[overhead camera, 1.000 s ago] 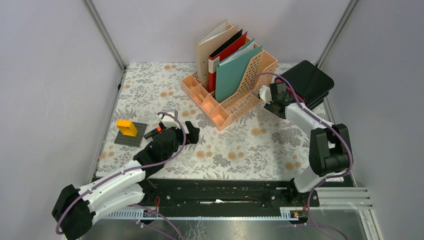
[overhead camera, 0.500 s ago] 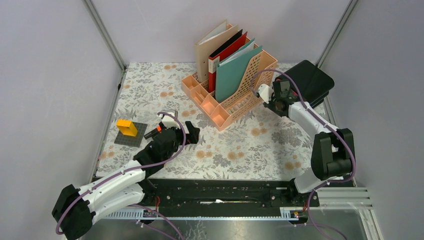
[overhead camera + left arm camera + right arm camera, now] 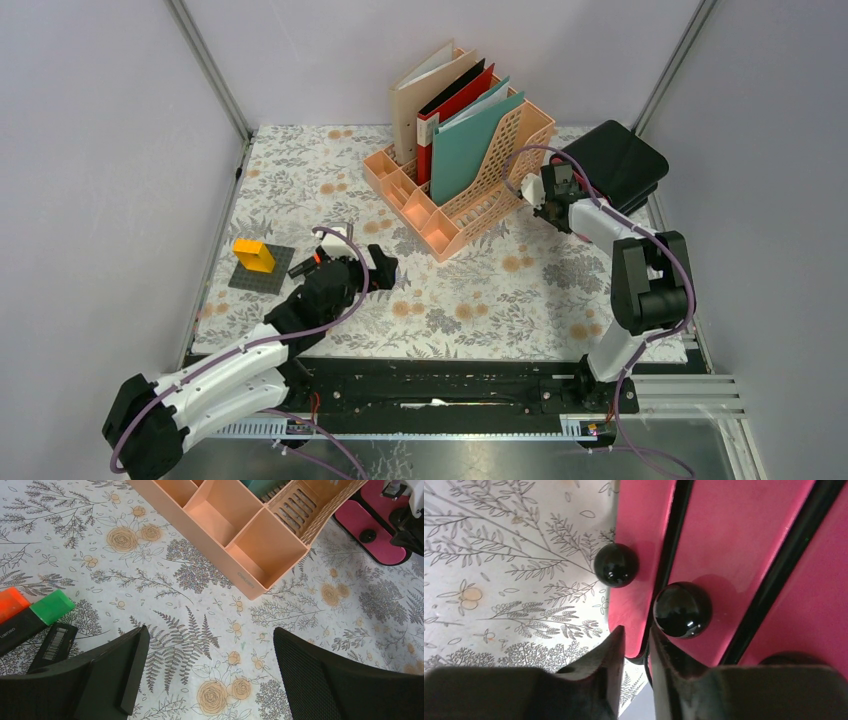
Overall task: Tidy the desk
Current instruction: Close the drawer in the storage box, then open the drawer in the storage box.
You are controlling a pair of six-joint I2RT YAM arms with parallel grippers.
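1. Overhead, whitish floral-cloth desk (image 3: 300,170) lies under both arms; left gripper (image 3: 368,258) wide, 8 o'clock of peach plastic rack (image 3: 500,185).
2. Only right wrist view shows us right gripper (image 3: 636,641) narrow astride glossy pink panel (image 3: 734,545); grip unconfirmed.

Top view overlooks the whole desk (image 3: 300,180) from behind. Left wrist view looks down from nearby, sharing the rack (image 3: 252,587) with it — right wrist view sits very close on pink drawer fronts.

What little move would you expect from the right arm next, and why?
Probably a slight shift towards a knob. The right pincer looks slightly open by the knobs of the pink drawer fronts, which stand upright on the desk. Gripping a knob would let it pull or push a drawer.
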